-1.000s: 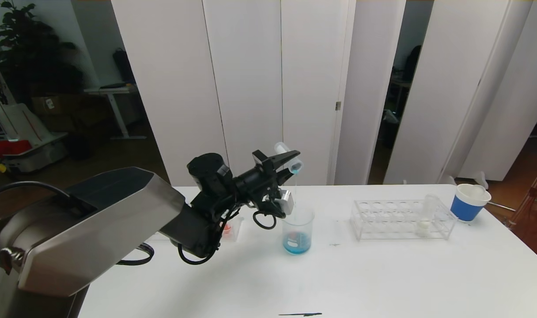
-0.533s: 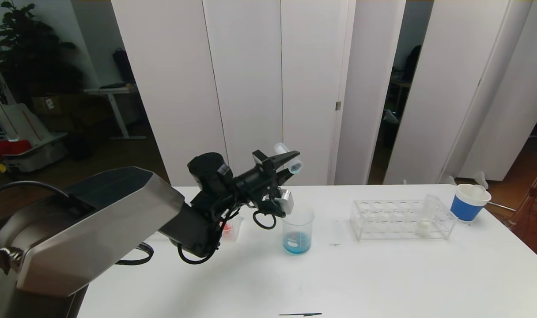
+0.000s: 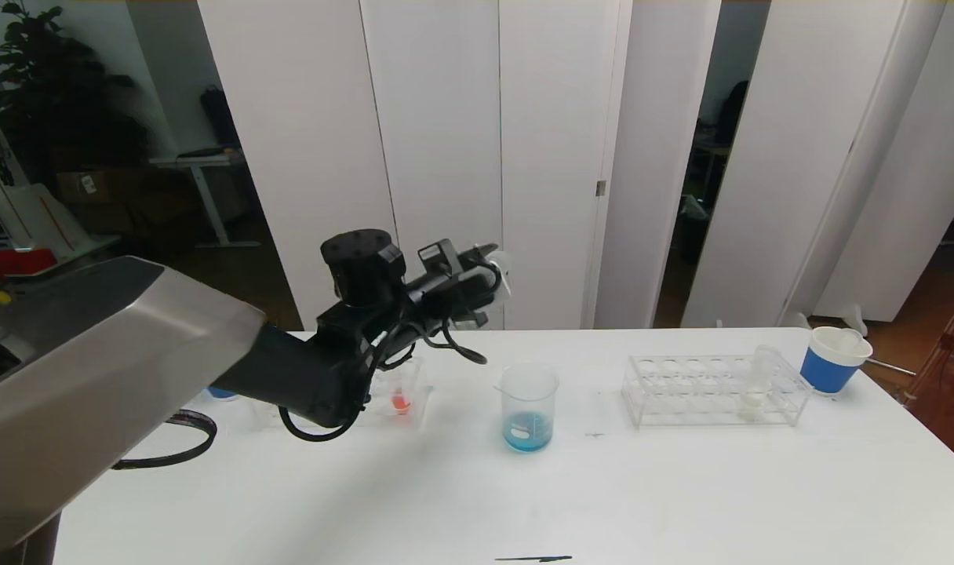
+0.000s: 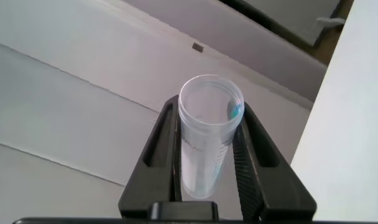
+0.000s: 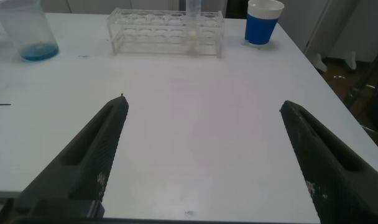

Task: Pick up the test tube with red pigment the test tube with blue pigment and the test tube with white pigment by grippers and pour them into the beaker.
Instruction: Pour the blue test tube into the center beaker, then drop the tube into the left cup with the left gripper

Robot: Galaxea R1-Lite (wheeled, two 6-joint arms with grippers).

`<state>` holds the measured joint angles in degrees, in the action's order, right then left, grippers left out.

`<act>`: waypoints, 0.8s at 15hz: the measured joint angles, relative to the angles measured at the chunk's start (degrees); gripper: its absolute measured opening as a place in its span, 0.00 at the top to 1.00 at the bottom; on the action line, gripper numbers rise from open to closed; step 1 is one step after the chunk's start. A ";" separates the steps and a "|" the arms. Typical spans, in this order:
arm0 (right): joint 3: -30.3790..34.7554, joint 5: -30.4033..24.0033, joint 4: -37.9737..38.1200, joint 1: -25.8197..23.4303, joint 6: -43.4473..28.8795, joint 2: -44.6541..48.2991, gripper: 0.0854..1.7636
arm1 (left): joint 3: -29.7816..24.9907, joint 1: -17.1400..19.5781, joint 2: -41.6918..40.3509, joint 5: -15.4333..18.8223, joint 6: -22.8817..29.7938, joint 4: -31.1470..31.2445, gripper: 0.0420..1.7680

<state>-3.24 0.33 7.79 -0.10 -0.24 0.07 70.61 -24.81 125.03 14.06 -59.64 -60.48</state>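
Note:
My left gripper (image 3: 489,275) is shut on the blue-pigment test tube (image 3: 502,265) and holds it high, to the left of the beaker and behind it. In the left wrist view the tube (image 4: 207,134) sits between the fingers (image 4: 166,146), nearly empty, with a blue trace at its rim. The beaker (image 3: 529,404) stands mid-table with blue liquid at its bottom; it also shows in the right wrist view (image 5: 27,31). The white-pigment tube (image 3: 755,383) stands in the right rack (image 3: 681,392). A red-pigment tube (image 3: 400,399) stands in the left rack. My right gripper (image 5: 201,106) is open and empty, low over the table.
A blue-and-white paper cup (image 3: 833,358) stands at the far right behind the rack, and shows in the right wrist view (image 5: 263,22). Another blue cup (image 3: 222,392) is mostly hidden behind my left arm. A dark mark (image 3: 533,559) lies near the table's front edge.
The thin blue stream into the beaker has stopped. My left gripper has drawn back to the left, away from above the beaker, with the tube still in it.

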 joint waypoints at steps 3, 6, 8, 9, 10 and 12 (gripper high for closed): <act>0.00 0.00 0.00 0.00 0.00 0.00 0.01 | 2.60 -0.90 -3.54 -9.95 15.87 10.76 0.70; 0.00 0.00 -0.02 0.00 -0.02 0.00 0.01 | 4.89 -1.73 -6.51 -11.47 35.08 17.63 0.70; 0.00 0.02 -0.02 0.00 -0.02 0.00 0.01 | 5.83 -1.82 -8.30 -12.32 49.34 22.20 0.70; 0.00 0.02 0.00 0.00 -0.02 -0.02 0.01 | 6.21 -1.89 -9.01 -13.24 55.56 24.70 0.70; 0.00 0.00 0.00 0.00 0.00 0.00 0.01 | 6.49 -1.90 -9.56 -14.69 60.68 26.39 0.70; 0.00 0.02 0.00 0.00 -0.02 0.00 0.01 | 6.23 -1.68 -10.17 -18.19 64.54 26.58 0.70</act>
<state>-3.24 0.35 7.79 -0.10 -0.27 0.07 76.84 -26.49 114.86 -4.13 4.90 -33.90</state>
